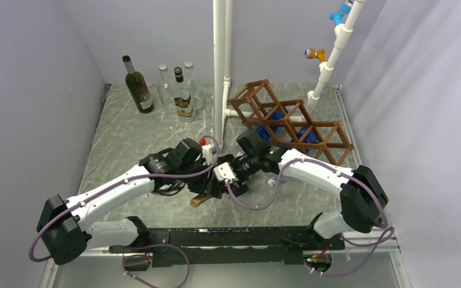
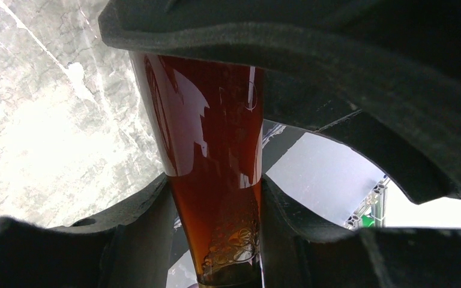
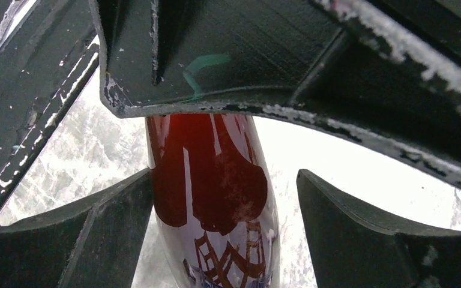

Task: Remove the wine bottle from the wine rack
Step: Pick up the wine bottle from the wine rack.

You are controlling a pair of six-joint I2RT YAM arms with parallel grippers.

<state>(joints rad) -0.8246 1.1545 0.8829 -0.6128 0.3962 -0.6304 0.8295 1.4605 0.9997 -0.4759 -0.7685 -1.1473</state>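
You have the grey marbled surface (image 1: 126, 150) under everything, and the wine rack (image 1: 288, 123) stands on it: a brown wooden lattice of thin bars forming diamond cells, with blue objects (image 1: 274, 116) in some of them. Both arms meet just in front of the wine rack's left end.

The wine bottle (image 1: 200, 200) lies between them there, outside the cells and tilted nearly flat, its gold-coloured tip pointing away from the wine rack. Up close, its glass is a glossy reddish amber and see-through, the body tapering to a slim neck with small bubbles inside.

Your left gripper (image 2: 216, 201) is narrow and clamped on the neck, with both fingers (image 2: 144, 222) pressed against the glass. Your right gripper (image 3: 225, 192) stands wide around the body: one finger (image 3: 126, 216) touches the glass and the other is clear of it.

Well to the left of the wine rack, at the far edge, stand a dark bottle (image 1: 137, 84) and some clear bottles (image 1: 180, 90).
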